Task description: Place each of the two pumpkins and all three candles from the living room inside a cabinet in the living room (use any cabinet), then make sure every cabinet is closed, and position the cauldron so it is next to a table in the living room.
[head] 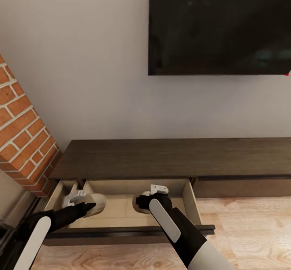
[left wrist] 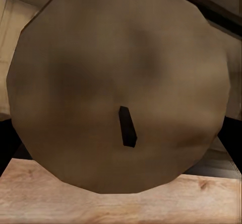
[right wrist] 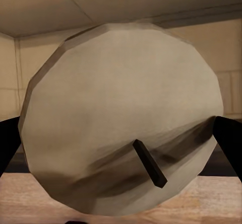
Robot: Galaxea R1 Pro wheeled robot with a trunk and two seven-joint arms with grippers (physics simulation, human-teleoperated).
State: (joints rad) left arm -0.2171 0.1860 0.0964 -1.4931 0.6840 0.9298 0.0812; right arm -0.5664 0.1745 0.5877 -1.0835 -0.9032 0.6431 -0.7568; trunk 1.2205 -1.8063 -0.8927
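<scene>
From my head camera, the dark wood cabinet [head: 169,157] runs along the wall under a black TV [head: 220,25], with its left drawer [head: 190,201] pulled open. My left gripper [head: 83,203] holds a cream candle [head: 97,203] over the drawer's pale inside, and my right gripper [head: 147,203] holds another candle [head: 139,205] right next to it. Left wrist cam: the candle's round end [left wrist: 116,83] with its dark wick [left wrist: 127,127] is super close. Right wrist cam: same deal, candle face [right wrist: 126,113], wick [right wrist: 149,163], dark fingers [right wrist: 229,143] pinching both sides.
</scene>
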